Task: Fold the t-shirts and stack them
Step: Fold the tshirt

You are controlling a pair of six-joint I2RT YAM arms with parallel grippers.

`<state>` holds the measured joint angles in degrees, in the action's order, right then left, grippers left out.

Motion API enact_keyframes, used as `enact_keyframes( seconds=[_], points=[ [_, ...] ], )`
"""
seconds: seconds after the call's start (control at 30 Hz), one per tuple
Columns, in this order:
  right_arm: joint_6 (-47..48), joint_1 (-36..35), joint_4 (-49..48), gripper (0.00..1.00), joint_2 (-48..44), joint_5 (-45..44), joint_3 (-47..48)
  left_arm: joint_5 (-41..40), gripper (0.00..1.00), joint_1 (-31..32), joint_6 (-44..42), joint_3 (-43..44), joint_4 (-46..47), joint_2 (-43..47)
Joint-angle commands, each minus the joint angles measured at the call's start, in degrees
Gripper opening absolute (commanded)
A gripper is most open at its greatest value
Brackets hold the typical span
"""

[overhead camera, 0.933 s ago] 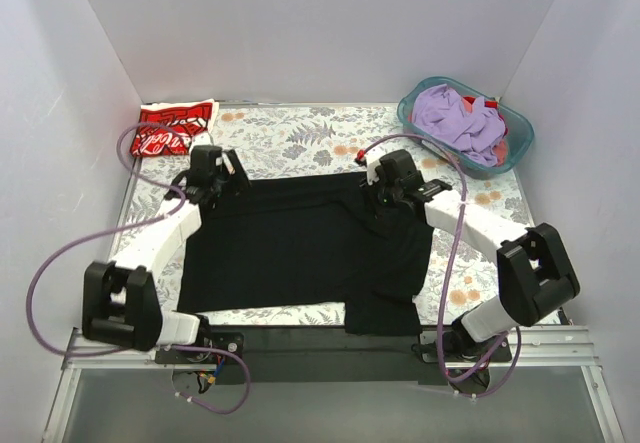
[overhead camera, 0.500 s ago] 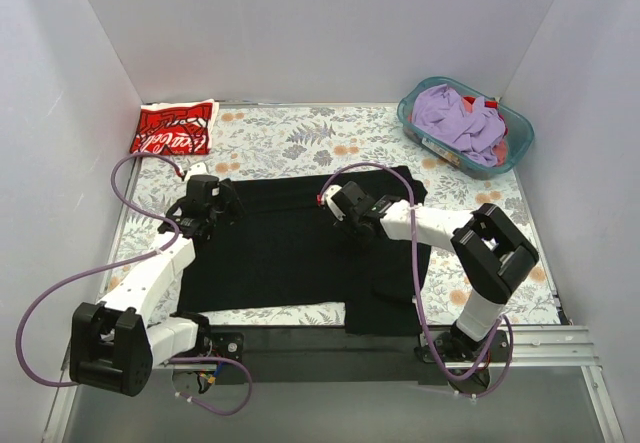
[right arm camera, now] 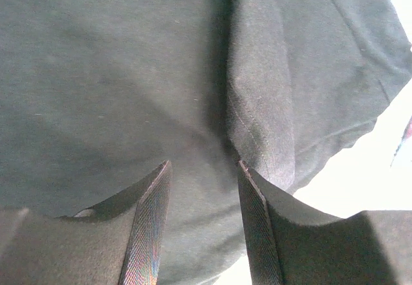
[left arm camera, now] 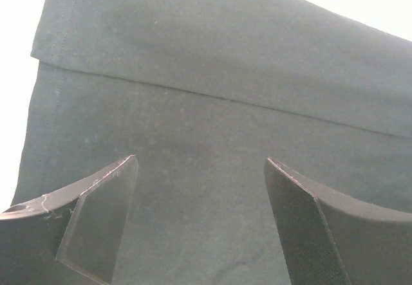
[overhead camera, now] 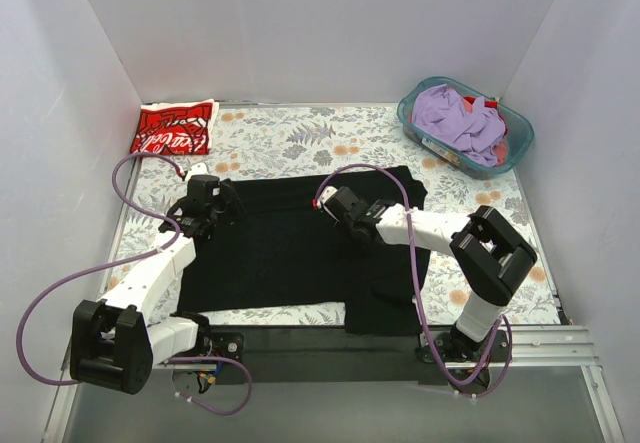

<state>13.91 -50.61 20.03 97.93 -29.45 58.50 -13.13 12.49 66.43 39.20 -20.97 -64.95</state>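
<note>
White walls (overhead camera: 320,23) enclosed a floral table (overhead camera: 290,133). The black t-shirt (overhead camera: 290,248) lay spread mid-frame and the red t-shirt (overhead camera: 172,128) sat upper left. The left gripper (left arm camera: 199,163) gaped wide over black cloth; the right gripper (right arm camera: 203,166) was parted narrowly, empty.

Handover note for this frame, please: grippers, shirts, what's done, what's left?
Left gripper: open, holding nothing, over the left edge of the large black cloth t-shirt.
Right gripper: narrowly open above a crease mid-shirt.
Done: red t-shirt with white lettering lies folded at the far-left corner; black shirt spread flat, one edge turned over.
To do: finish folding the black shirt and stack the two.
</note>
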Motion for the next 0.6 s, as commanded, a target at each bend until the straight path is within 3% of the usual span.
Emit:
enact_keyframes(
  seconds=[0.0, 0.33, 0.57],
  points=[
    [2.2, 0.2, -0.6, 0.52, 0.1, -4.2, 2.1, -0.9, 0.79, 0.2, -0.5, 0.2, 0.4, 0.0],
    [4.7, 2.1, -4.6, 0.51, 3.5, -6.8, 4.8, -0.9, 0.79, 0.2, -0.8, -0.2, 0.4, 0.0],
    [5.0, 7.4, -5.6, 0.49, 5.5, -4.3, 10.6, -0.8, 0.79, 0.2, -1.1, -0.3, 0.4, -0.3]
  ],
)
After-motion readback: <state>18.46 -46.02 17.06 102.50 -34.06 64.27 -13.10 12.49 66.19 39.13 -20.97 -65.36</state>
